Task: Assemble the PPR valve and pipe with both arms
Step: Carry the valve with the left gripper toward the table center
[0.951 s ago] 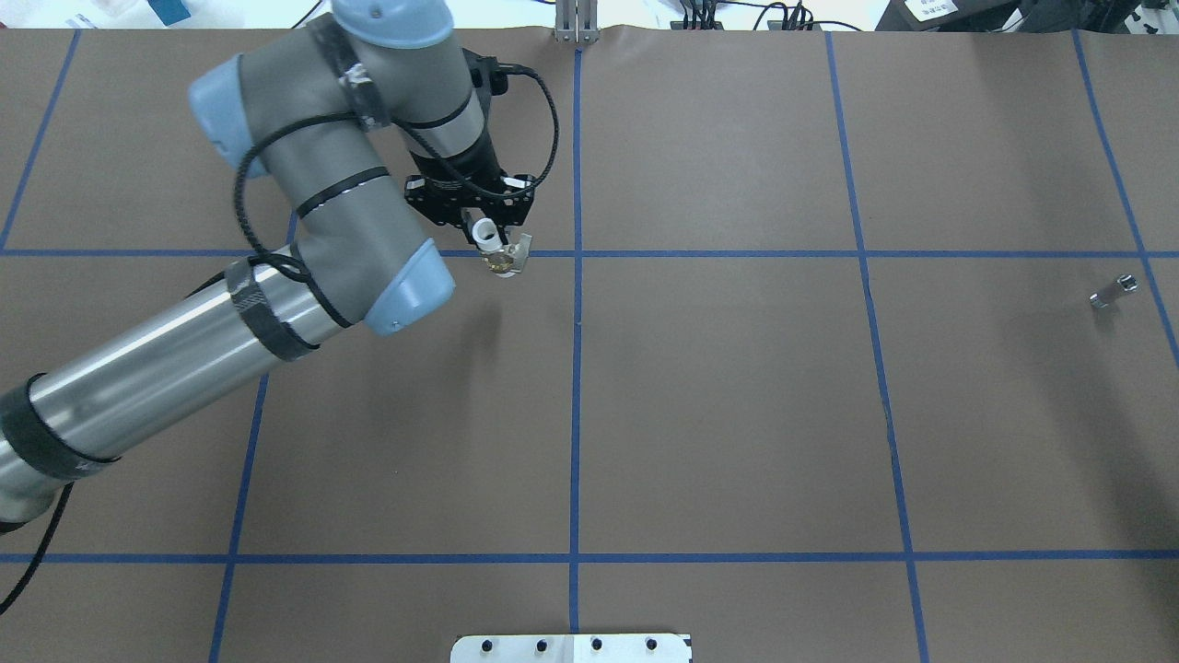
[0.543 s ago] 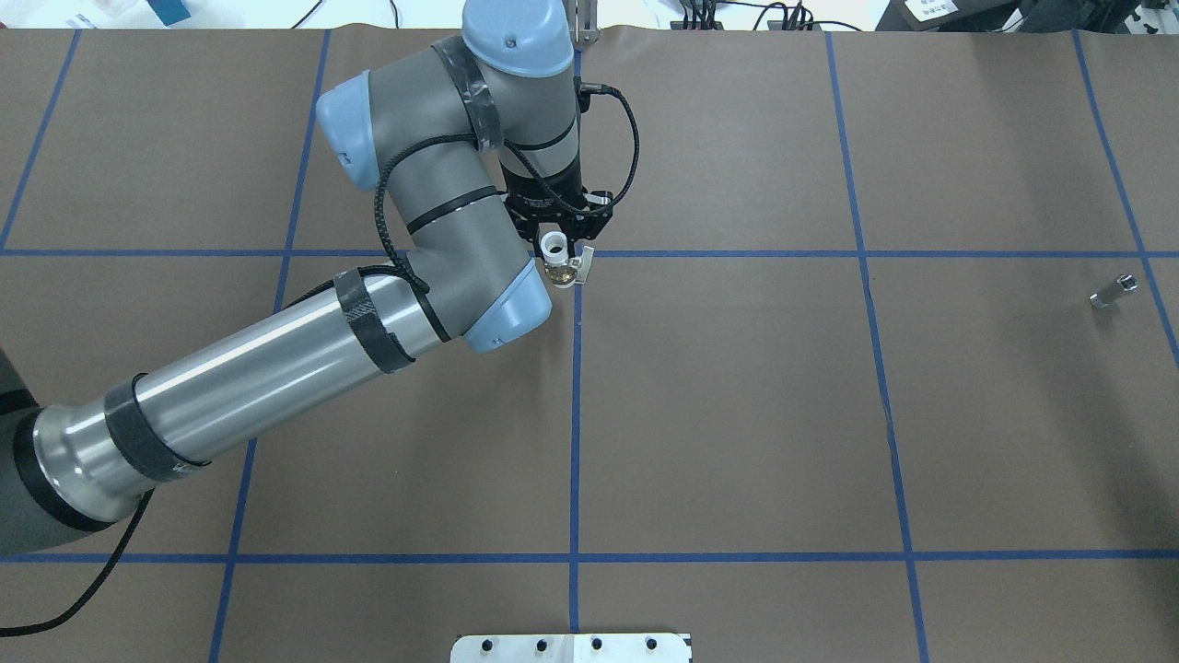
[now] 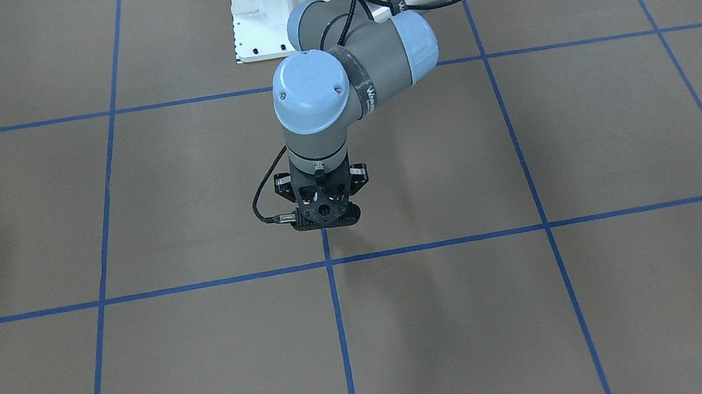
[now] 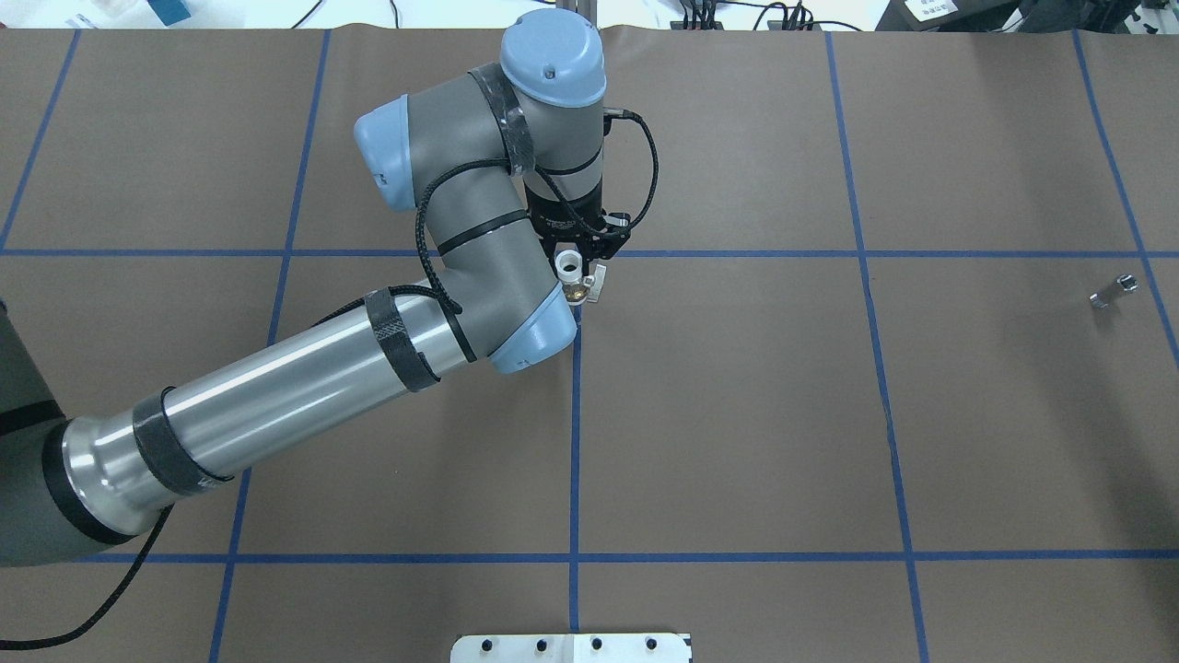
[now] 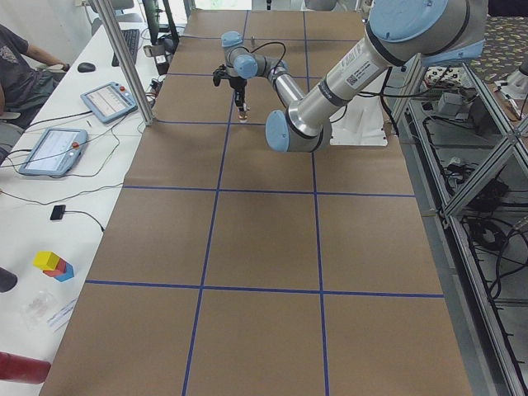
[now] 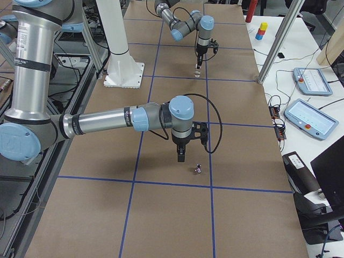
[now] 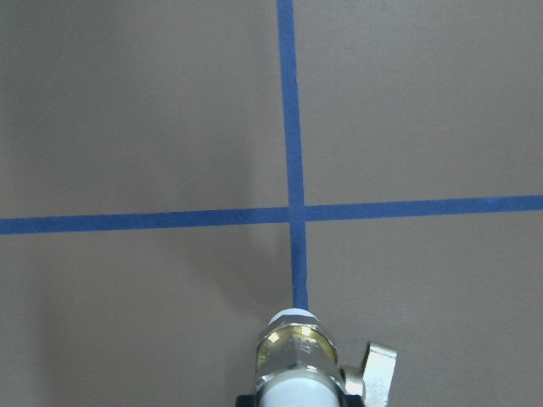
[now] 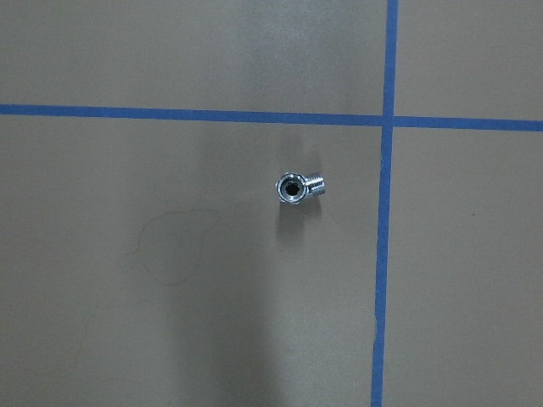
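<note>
My left gripper (image 4: 573,265) is shut on the PPR valve (image 4: 574,282), a brass body with white ends and a pale side lever, held above the blue tape crossing at mid-table. The left wrist view shows the valve (image 7: 293,356) end-on over that crossing, lever (image 7: 373,375) to its right. In the front-facing view the left gripper (image 3: 325,218) hides the valve. The pipe (image 4: 1113,291) lies alone on the far right of the brown mat, a short silvery stub (image 8: 297,186). My right gripper (image 6: 181,157) hangs just beside the pipe (image 6: 198,170); I cannot tell whether it is open or shut.
Blue tape lines divide the brown mat into squares. The white bolted pedestal (image 3: 286,7) stands at the robot's side of the table. A side desk carries tablets (image 5: 107,103) and cables, with a metal post (image 5: 124,58) and a seated person (image 5: 21,66) next to it.
My left arm has swung to the right with the valve in its grip, from left of the centre tape line to over the crossing. The pipe has not moved.
</note>
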You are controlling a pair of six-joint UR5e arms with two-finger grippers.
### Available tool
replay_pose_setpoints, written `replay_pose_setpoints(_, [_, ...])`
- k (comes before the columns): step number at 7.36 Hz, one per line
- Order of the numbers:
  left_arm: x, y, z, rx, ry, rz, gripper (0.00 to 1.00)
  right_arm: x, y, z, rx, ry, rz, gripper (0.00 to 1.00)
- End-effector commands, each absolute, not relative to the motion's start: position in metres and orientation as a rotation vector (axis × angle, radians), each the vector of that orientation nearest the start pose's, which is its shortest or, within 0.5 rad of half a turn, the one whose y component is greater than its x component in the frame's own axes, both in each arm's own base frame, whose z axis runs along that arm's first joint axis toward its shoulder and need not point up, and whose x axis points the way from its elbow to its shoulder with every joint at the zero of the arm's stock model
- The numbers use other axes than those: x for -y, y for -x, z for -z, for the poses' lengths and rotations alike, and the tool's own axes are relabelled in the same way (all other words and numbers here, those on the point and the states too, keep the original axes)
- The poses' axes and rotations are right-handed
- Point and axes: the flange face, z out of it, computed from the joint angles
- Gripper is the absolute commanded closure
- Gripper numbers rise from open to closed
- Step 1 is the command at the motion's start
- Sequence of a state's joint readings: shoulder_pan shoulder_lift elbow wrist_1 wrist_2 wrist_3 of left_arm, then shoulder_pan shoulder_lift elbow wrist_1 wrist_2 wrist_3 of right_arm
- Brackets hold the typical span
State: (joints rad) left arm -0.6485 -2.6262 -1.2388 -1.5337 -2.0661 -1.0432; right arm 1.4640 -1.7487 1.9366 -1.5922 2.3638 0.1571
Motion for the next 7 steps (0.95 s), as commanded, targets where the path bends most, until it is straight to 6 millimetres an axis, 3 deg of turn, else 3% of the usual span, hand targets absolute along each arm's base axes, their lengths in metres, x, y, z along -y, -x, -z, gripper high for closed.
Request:
replay_pose_setpoints(1, [0.5437,-0.5903,-0.1196,-0.815,0.034,-0.054,1.0,0.4242,-0.017,-0.5596,0.805,-0.052,0.018,0.0])
replay_pose_setpoints(6, [0.5393,-0.5992,-0.1223,-0.808,0.051,-0.048,1.0,0.4241,-0.017,-0.5597,0.805,-0.051,0.018,0.0])
replay_pose_setpoints(7, [0.5384,-0.6,-0.1235,-0.807,0.053,-0.048,0.87,0.4241,-0.017,-0.5597,0.805,-0.051,0.018,0.01])
